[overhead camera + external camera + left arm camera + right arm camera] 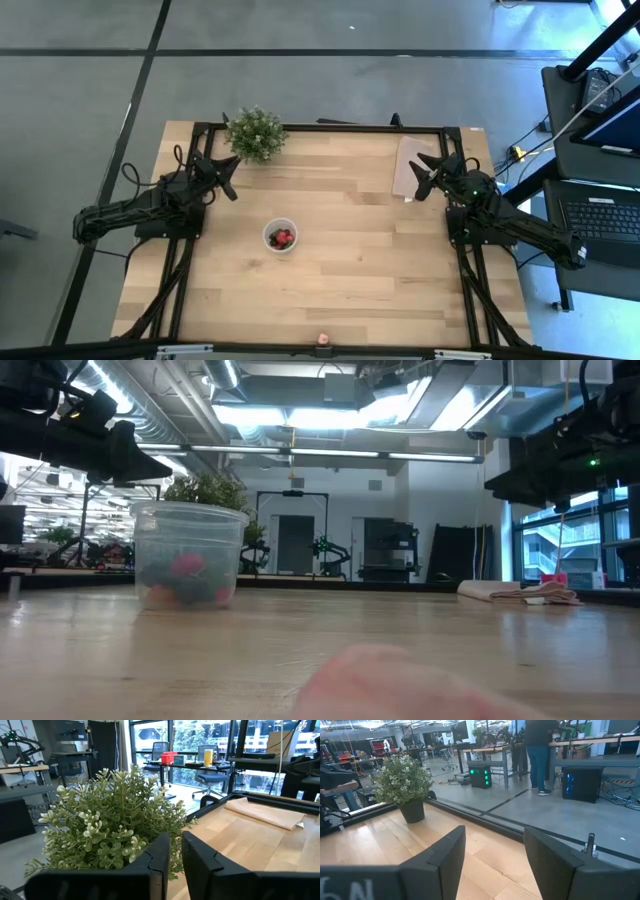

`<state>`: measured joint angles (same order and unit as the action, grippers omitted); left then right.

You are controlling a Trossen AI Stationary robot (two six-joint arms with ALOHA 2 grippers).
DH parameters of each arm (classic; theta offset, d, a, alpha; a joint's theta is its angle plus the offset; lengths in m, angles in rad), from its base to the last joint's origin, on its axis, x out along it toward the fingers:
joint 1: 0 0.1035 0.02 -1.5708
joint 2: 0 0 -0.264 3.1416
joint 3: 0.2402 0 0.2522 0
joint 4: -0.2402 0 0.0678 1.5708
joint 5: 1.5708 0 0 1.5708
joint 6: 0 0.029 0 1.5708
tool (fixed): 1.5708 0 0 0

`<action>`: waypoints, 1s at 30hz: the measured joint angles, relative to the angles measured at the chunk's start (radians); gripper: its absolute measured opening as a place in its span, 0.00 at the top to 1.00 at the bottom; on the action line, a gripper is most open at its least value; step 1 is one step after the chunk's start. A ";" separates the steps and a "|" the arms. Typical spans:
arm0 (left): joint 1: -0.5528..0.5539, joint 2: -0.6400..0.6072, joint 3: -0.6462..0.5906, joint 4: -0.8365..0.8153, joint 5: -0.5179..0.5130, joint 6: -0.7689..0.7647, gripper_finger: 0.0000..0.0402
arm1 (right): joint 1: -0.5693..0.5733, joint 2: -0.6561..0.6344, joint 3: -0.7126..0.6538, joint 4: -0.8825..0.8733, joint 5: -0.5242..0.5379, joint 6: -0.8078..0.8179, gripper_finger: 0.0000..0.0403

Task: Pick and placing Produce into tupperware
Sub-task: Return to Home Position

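Note:
The tupperware (281,236) is a small round translucent cup standing on its base mid-table; it also shows in the low view (188,555). Inside it lies produce (284,238): red strawberries and dark berries. One more small red fruit (322,340) lies at the table's near edge and appears as a pink blur (400,685) in the low view. My left gripper (232,162) hovers at the table's far left beside the plant, with its fingers almost together (176,851). My right gripper (420,162) hovers at the far right, open (494,852) and holding nothing.
A bushy potted plant (255,132) stands at the far left corner, just ahead of my left gripper. A flat beige sheet (410,165) lies at the far right, under my right gripper. A black frame (330,127) rims the table. A person (539,750) stands in the room beyond.

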<state>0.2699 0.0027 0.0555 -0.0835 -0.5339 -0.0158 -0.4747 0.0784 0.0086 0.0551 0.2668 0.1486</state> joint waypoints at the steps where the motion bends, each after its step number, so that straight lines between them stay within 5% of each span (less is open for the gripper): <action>1: 0.000 0.000 0.000 0.000 0.000 0.000 0.90 | 0.000 0.000 0.000 0.000 0.000 0.000 0.49; 30: 0.000 0.000 0.000 0.000 0.000 0.000 0.98 | 0.000 0.000 0.000 0.000 0.000 0.000 0.49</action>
<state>0.2699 0.0029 0.0555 -0.0834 -0.5339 -0.0158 -0.4745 0.0780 0.0086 0.0551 0.2668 0.1486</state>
